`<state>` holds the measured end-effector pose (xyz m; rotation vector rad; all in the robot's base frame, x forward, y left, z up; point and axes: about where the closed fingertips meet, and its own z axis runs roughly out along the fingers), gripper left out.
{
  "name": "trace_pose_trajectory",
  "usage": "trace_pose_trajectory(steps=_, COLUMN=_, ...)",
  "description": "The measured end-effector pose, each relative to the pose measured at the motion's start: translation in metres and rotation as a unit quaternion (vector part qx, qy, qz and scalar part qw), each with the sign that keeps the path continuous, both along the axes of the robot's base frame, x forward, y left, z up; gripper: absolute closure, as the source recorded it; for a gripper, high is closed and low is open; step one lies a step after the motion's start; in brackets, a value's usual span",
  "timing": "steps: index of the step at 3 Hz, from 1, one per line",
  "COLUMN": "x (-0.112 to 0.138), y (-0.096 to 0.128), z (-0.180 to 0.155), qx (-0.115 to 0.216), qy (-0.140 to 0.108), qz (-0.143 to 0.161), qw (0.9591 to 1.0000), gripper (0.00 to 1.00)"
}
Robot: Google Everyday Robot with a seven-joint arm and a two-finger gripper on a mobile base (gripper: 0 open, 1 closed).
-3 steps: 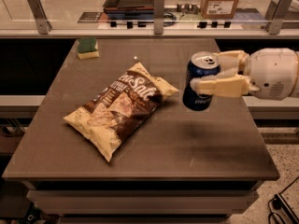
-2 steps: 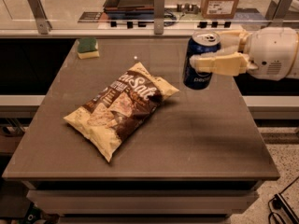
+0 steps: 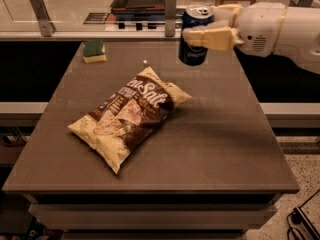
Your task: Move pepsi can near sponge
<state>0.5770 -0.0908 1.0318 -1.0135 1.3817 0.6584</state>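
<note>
The cream two-finger gripper (image 3: 201,21) is clamped on the small dark blue pepsi can (image 3: 194,56), held upright (silver top up) beyond the far right tip of the brown-and-yellow chip bag (image 3: 131,115). The green-topped yellow sponge (image 3: 94,51) lies beyond the bag's far left, on the grey table (image 3: 220,144).

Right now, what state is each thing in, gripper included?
Can: upright, clamped in the gripper, far right side.
Gripper: shut on the can, reaching in from the right.
Sponge: flat, green side up, far left corner, apart from the can.
Chip bag: lying flat in the middle, touching neither.
</note>
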Motion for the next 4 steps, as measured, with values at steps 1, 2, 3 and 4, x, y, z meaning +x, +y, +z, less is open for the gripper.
trace_pose_trajectory(steps=1, x=0.034, y=0.023, z=-0.001, qx=0.0, qy=0.01, qz=-0.011, qw=0.9999, gripper=1.0)
trace_pose_trajectory(steps=2, x=0.062, y=0.046, z=-0.002, qx=-0.002, qy=0.027, qz=-0.024, qw=0.9993, gripper=1.0)
trace_pose_trajectory(steps=3, x=0.113, y=0.104, z=-0.007, qx=-0.002, qy=0.042, qz=-0.008, qw=0.9991, gripper=1.0)
trace_pose_trajectory(steps=4, x=0.113, y=0.104, z=-0.007, qx=-0.002, qy=0.042, qz=-0.008, qw=0.9991, gripper=1.0)
